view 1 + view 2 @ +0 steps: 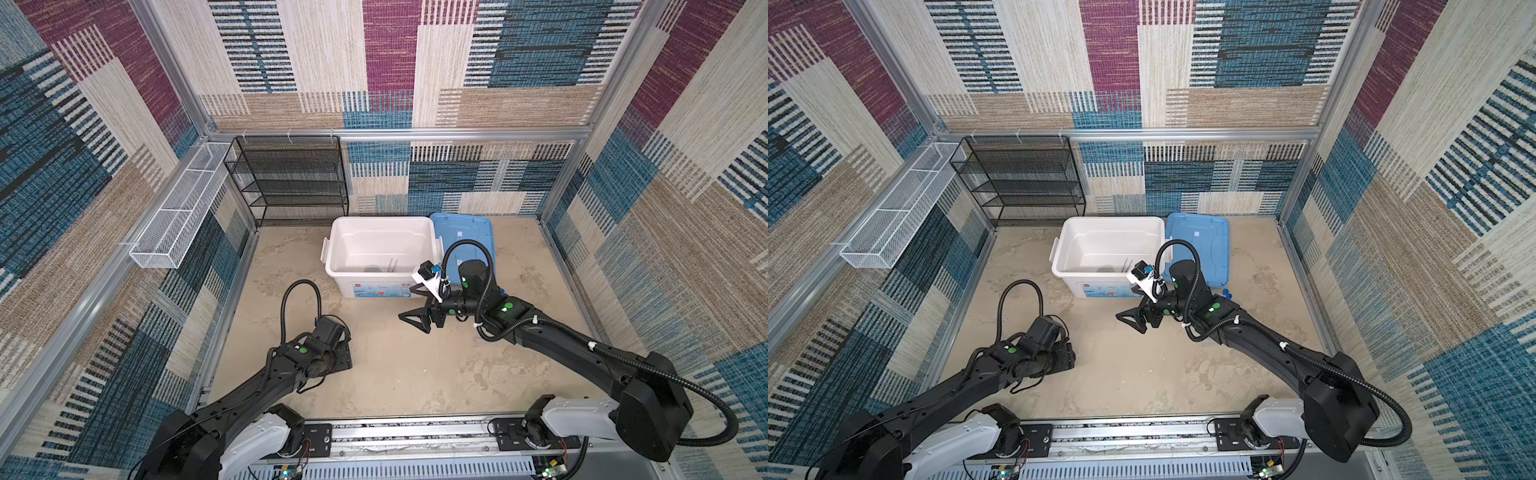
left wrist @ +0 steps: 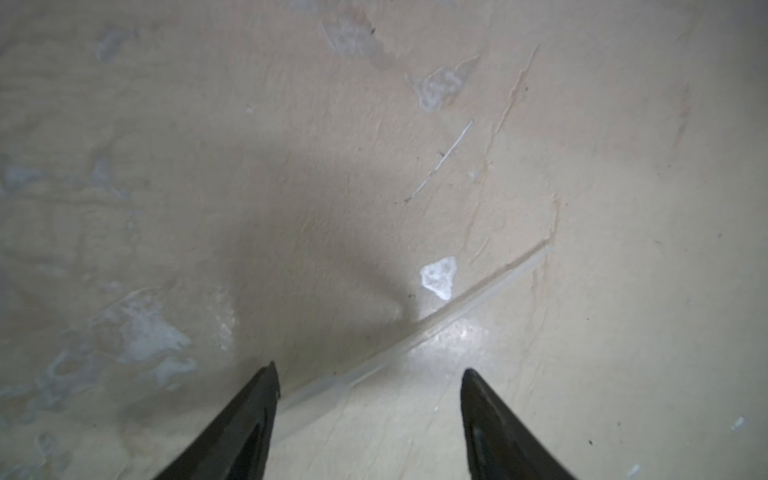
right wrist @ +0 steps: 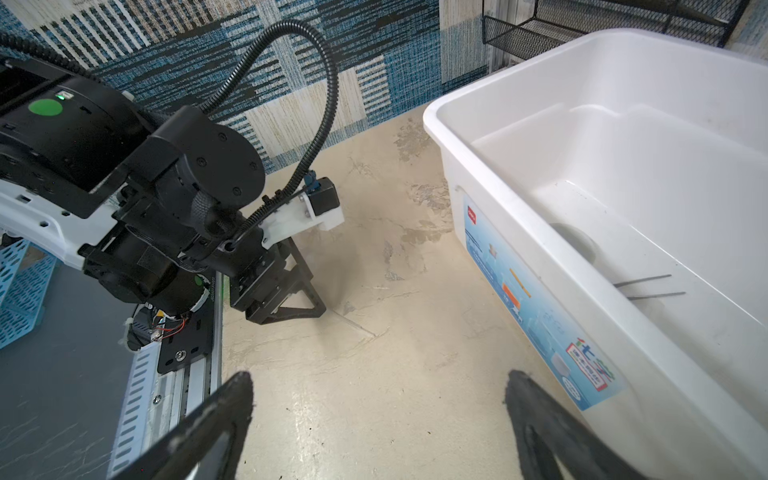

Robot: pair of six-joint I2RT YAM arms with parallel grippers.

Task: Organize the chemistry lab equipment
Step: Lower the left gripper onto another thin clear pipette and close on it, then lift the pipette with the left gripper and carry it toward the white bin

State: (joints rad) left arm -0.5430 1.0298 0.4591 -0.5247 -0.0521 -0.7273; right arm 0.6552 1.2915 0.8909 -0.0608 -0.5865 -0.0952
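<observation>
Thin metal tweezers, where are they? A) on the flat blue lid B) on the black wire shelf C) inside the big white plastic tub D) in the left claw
C: the thin metal tweezers lie on the floor of the big white plastic tub, partly hidden by its rim.

In both top views my left hand (image 2: 370, 366) hides under its wrist. The tub (image 3: 446, 137) wall covers half the dish (image 3: 575, 243) and one end of the tweezers (image 3: 644, 279) (too fine to read). My right arm hides the tubes (image 1: 1227, 294) but for blue caps.
</observation>
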